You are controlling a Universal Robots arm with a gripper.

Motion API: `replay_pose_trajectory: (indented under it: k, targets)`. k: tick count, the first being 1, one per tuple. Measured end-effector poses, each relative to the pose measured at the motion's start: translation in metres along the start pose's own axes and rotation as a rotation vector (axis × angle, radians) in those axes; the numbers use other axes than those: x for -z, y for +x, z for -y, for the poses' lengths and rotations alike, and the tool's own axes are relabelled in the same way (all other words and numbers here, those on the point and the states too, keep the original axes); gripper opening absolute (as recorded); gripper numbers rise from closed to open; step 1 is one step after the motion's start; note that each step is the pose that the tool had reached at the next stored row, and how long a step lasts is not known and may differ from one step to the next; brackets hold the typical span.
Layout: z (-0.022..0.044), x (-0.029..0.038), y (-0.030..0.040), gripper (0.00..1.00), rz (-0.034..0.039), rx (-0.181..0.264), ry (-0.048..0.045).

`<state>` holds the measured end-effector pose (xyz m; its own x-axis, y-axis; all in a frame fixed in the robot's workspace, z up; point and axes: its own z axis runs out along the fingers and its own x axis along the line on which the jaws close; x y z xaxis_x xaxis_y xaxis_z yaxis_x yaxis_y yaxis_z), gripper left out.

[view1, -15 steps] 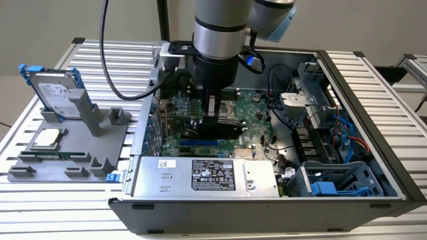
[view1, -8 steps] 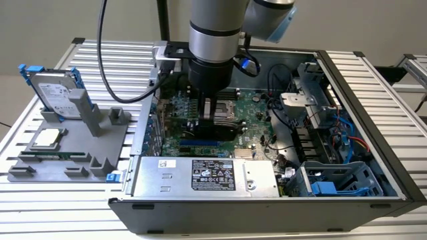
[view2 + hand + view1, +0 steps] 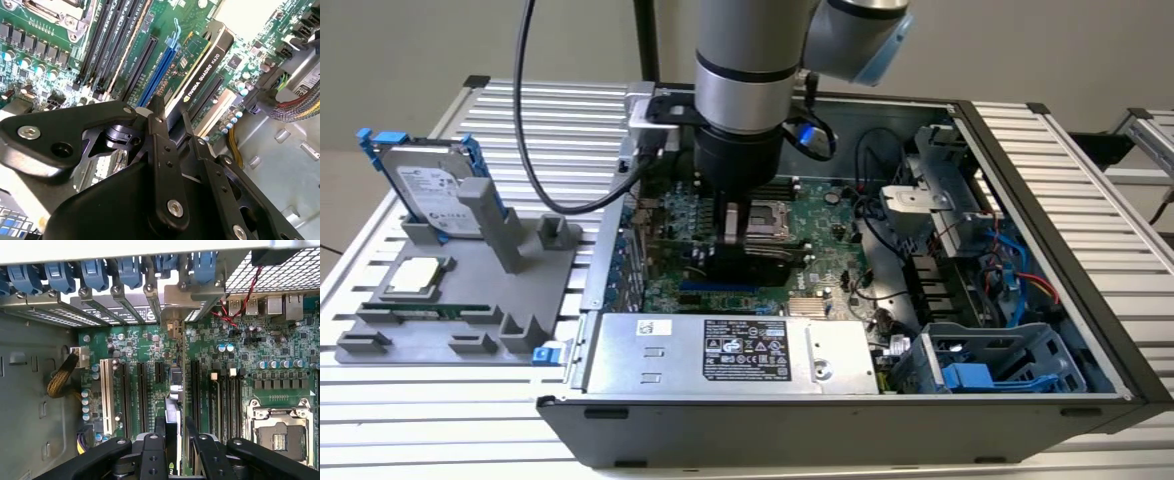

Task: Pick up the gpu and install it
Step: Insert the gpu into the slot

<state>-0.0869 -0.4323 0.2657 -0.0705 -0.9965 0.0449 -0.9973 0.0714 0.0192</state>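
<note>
Most of the job looks done from where I sit: the gpu (image 3: 202,70) is off its stand and down inside the open computer case (image 3: 1067,290), clamped edge-up between the fingers of the gripper (image 3: 170,125). I judge the pickup finished and the seating still in hand, since the claw is closed on the card's top edge and I cannot see whether its lower edge is fully home in a slot.

In the exterior view the arm (image 3: 744,90) stands upright at the centre of the frame, with the gripper (image 3: 750,255) low over the motherboard (image 3: 821,215). The grey parts stand (image 3: 454,300) at the frame's left carries a hard drive (image 3: 427,185) and other parts.

In the second wrist view the card runs from the centre toward the upper right, a thin slab with a black face and white lettering, lying along the blue slot (image 3: 160,67). In the first wrist view I see the gpu (image 3: 172,417) end-on at lower centre, lined up with the slots and pointing at the rear brackets (image 3: 115,310).
</note>
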Motion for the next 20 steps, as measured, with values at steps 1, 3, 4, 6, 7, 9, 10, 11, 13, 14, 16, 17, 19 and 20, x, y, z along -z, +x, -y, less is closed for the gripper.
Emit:
replay_pose_trajectory:
  k: [1,3,4,6,7,9,10,11,13,14,16,17,19,20]
  targets:
    - [-0.0006,-0.0003,0.0000,0.00,0.0000,0.000,0.0001]
    - [-0.0018,-0.0006,0.0000,0.00,0.0001,0.000,0.0001]
    - [-0.0024,-0.0008,0.0000,0.00,0.0003,0.000,0.0002]
    - [-0.0036,-0.0013,0.0002,0.00,0.0001,0.000,0.0001]
    - [-0.0040,-0.0015,0.0002,0.00,0.0000,0.000,0.0001]
    - [-0.0041,-0.0015,0.0002,0.00,-0.0001,0.000,0.0000]
    - [-0.0041,-0.0015,0.0002,0.00,-0.0001,0.000,0.0000]
    - [-0.0041,-0.0016,0.0002,0.00,0.0001,0.000,0.0000]
    - [-0.0041,-0.0021,0.0001,0.00,0.0004,0.000,0.0001]
    - [-0.0041,-0.0027,0.0001,0.00,0.0004,0.000,0.0001]
    - [-0.0042,-0.0039,0.0001,0.00,0.0001,0.000,0.0000]
    - [-0.0044,-0.0042,0.0000,0.00,0.0000,0.000,0.0000]
    - [-0.0048,-0.0045,-0.0002,0.00,0.0002,0.000,-0.0001]
    - [-0.0052,-0.0046,-0.0004,0.00,0.0002,0.000,0.0000]
